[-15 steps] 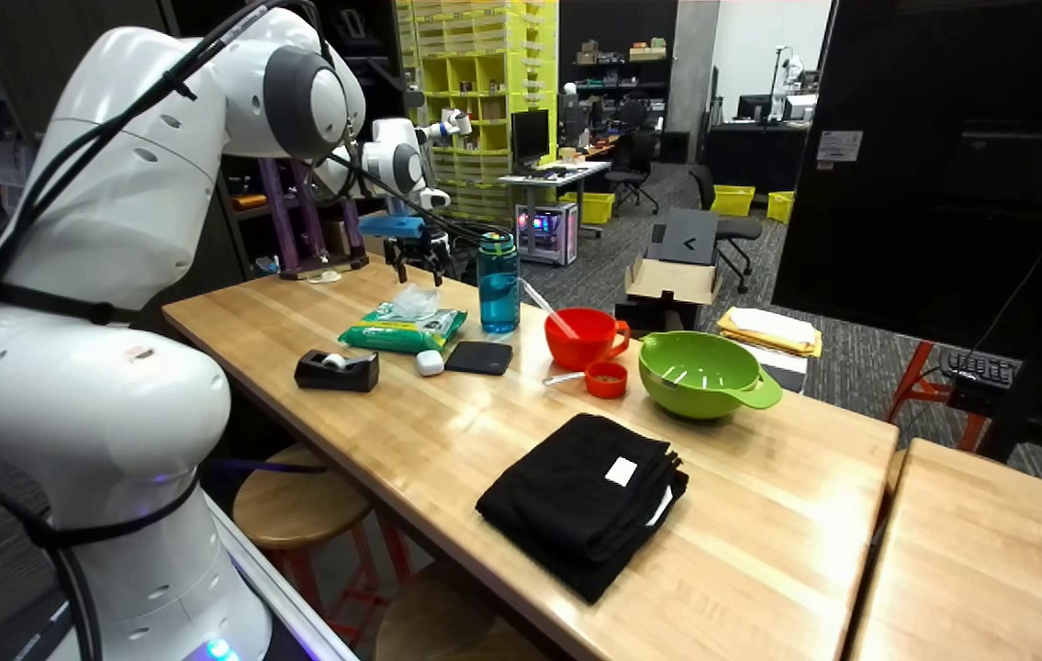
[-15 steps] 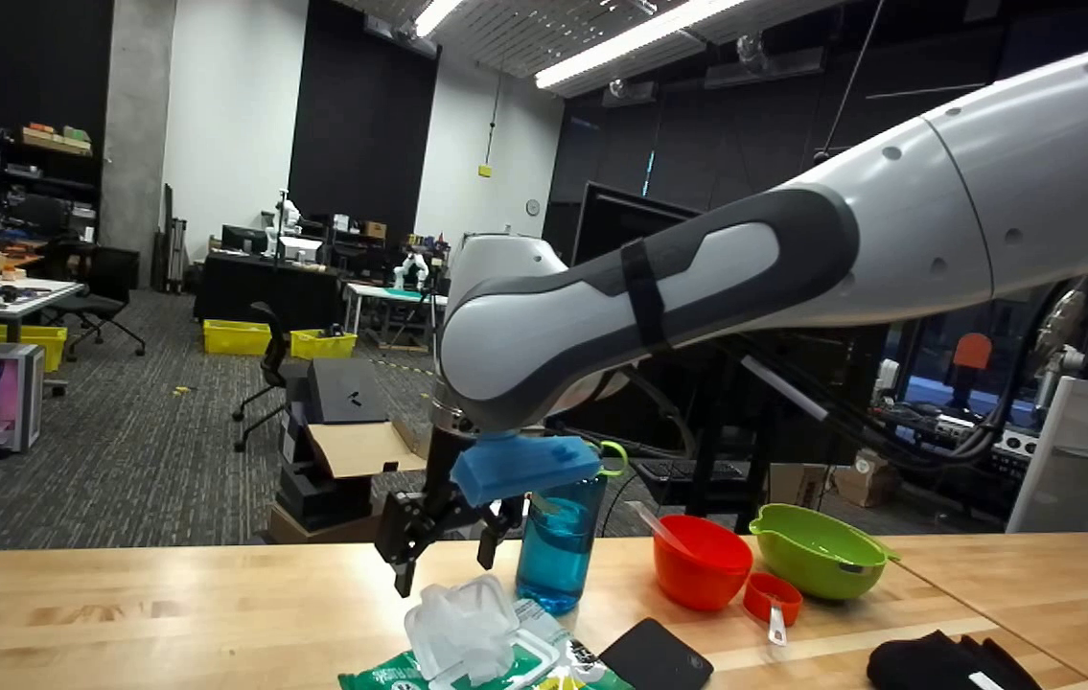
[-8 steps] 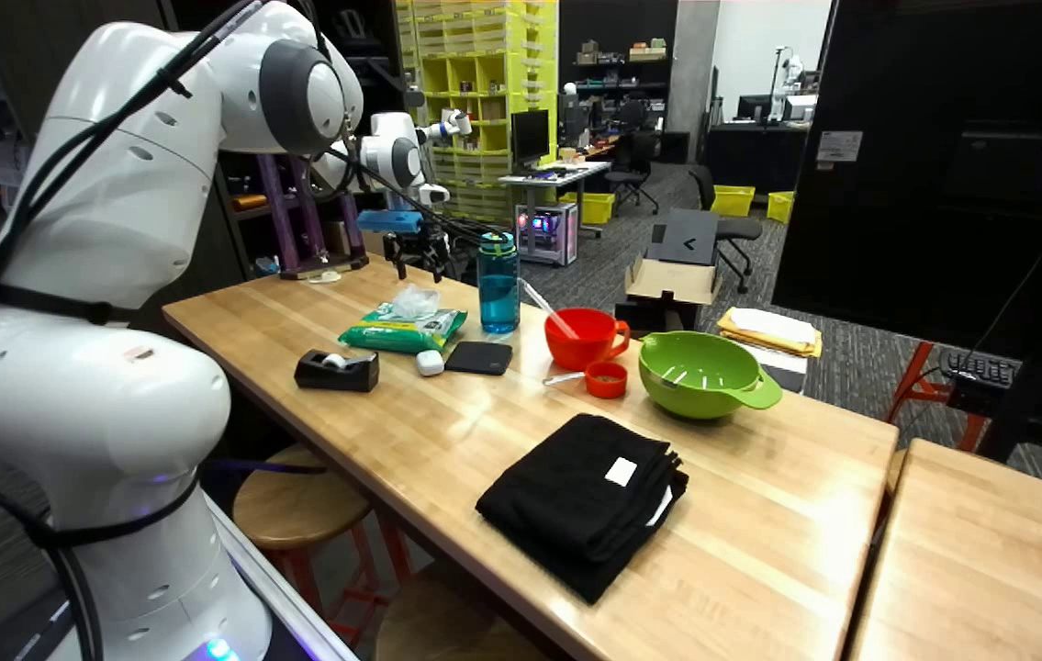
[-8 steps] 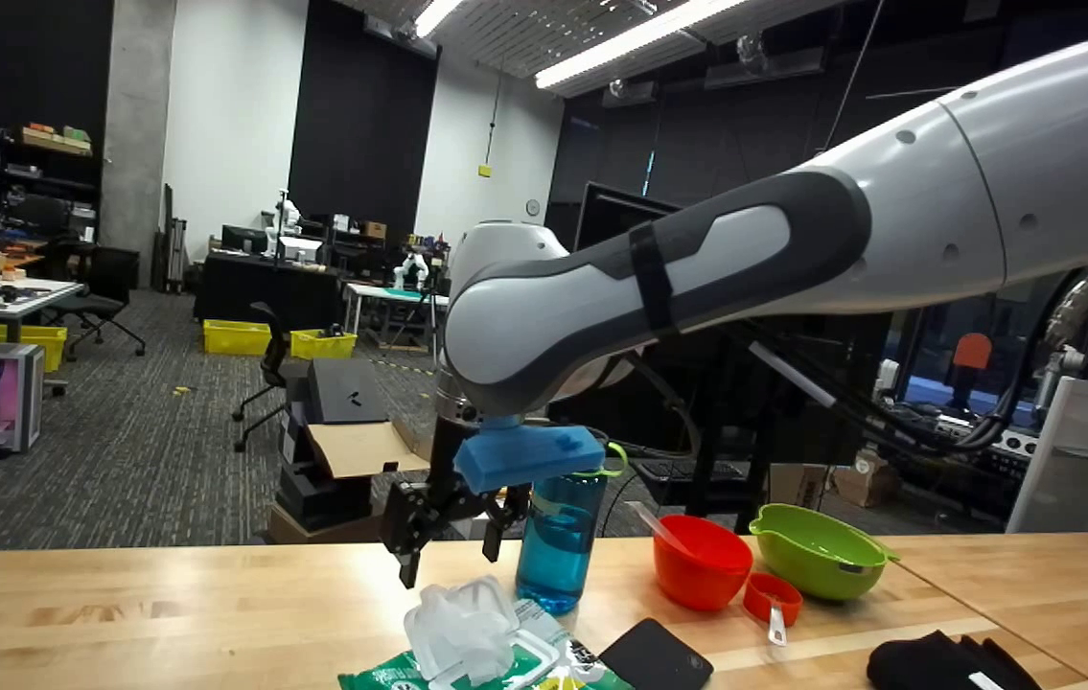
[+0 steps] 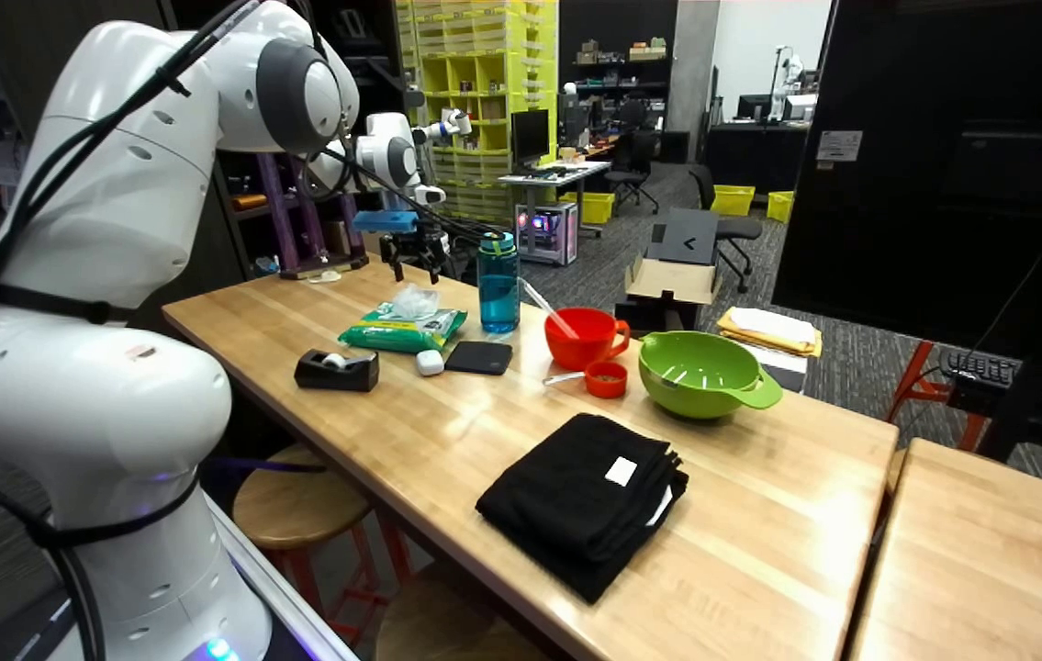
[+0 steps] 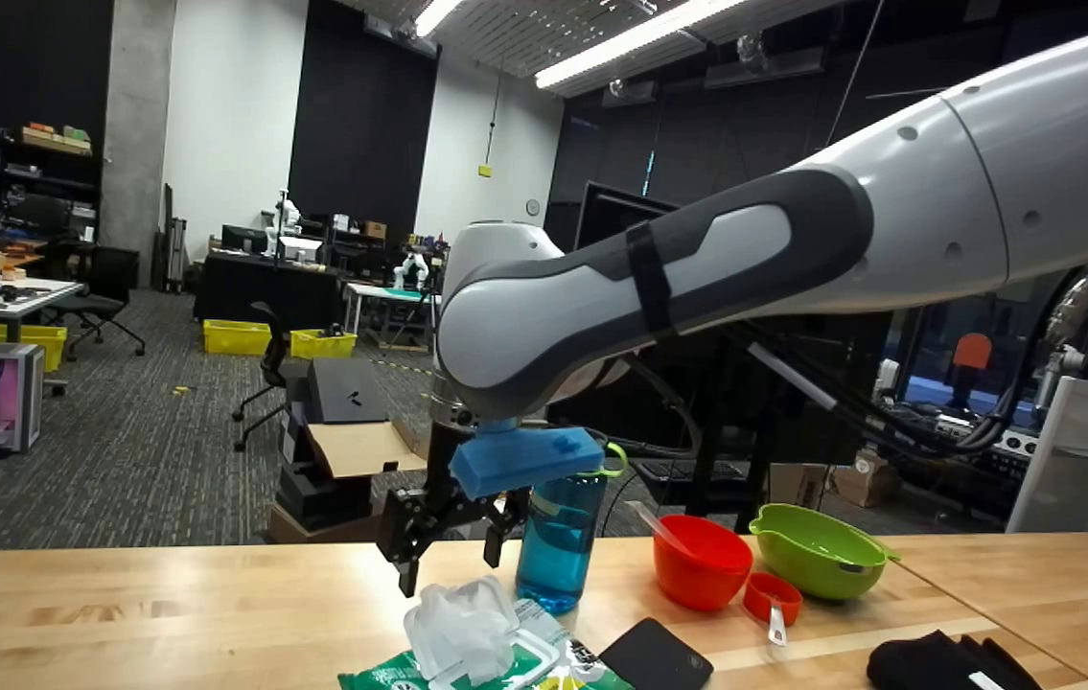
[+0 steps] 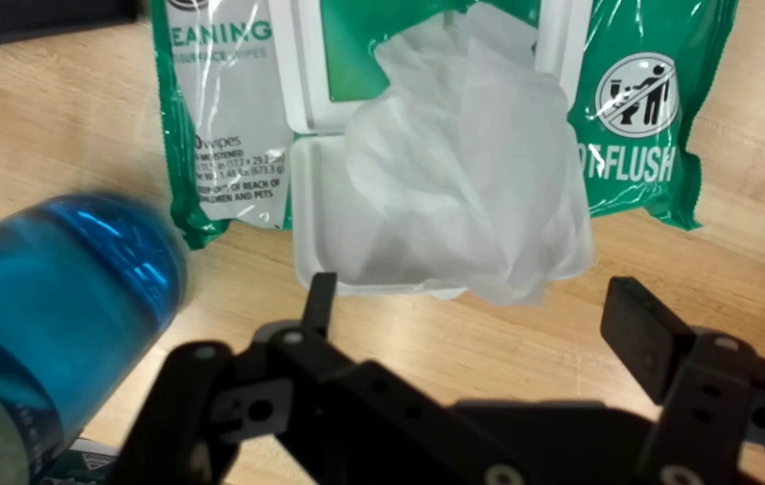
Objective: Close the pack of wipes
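- The pack of wipes lay flat on the surface, near the bottle, its lid folded back, presumably for pulling wipes.
- A crumpled wipe spilled over the lid, likely hindering closure.
- The pincer hung beyond the lid's free edge, fingers wide apart, holding nothing, seemingly placed to flip it.
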Controlling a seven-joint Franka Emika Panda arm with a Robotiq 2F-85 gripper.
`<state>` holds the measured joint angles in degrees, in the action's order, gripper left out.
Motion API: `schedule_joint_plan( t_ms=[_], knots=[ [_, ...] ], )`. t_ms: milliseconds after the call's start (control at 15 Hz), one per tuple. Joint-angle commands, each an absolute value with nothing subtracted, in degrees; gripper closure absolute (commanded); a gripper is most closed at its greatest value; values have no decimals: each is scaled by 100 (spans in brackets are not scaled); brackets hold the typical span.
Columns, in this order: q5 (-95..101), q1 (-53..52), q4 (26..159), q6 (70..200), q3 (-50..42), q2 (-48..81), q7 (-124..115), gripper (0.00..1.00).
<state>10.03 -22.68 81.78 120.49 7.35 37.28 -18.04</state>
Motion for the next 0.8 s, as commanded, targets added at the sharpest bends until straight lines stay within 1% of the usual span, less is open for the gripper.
schedule_joint_plan(
  t_ms=[0, 333, 733],
  knots=[
    [1309, -2546, 8352, 11924, 505, 3509, -2154, 0],
    [1822, -2762, 8341, 11870, 262, 3496, -2652, 0],
    [1973, -2824, 8276, 11752, 223, 3544, -2979, 0]
  ],
)
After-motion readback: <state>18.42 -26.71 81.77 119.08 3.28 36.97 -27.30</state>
